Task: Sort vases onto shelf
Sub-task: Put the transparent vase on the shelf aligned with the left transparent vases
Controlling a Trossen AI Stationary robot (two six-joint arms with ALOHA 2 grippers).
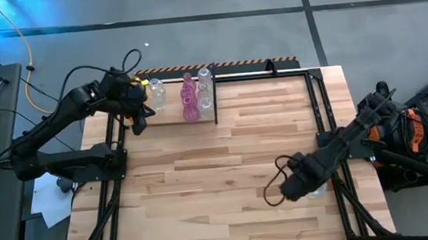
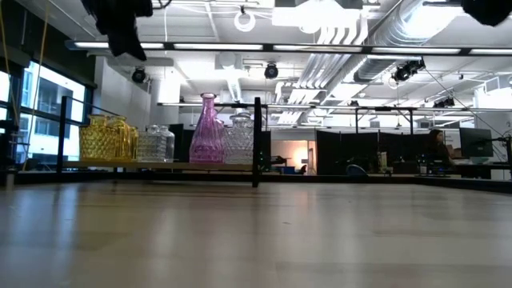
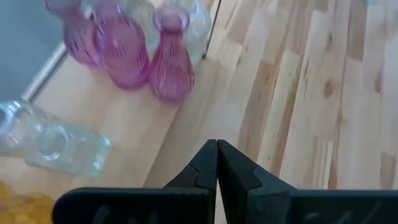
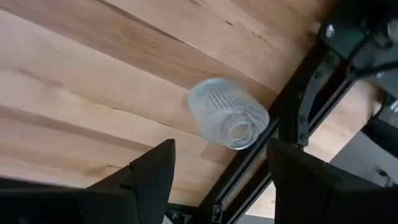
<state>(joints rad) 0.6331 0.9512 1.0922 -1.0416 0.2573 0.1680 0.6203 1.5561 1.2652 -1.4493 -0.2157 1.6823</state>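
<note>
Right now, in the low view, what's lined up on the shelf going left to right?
Amber-yellow vase → clear vase → tall pink vase → clear vase beside it → black upright divider.

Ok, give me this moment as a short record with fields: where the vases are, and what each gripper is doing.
shelf: black-framed shelf at the table's far edge
vases on shelf: yellow vase, clear vases, pink vase, all left of the divider
stray vase: clear vase on the tabletop near the right edge, beside the black frame rail
left gripper: shut, empty, by the shelf's left end
right gripper: open, fingers above and short of the stray clear vase, not touching it
</note>
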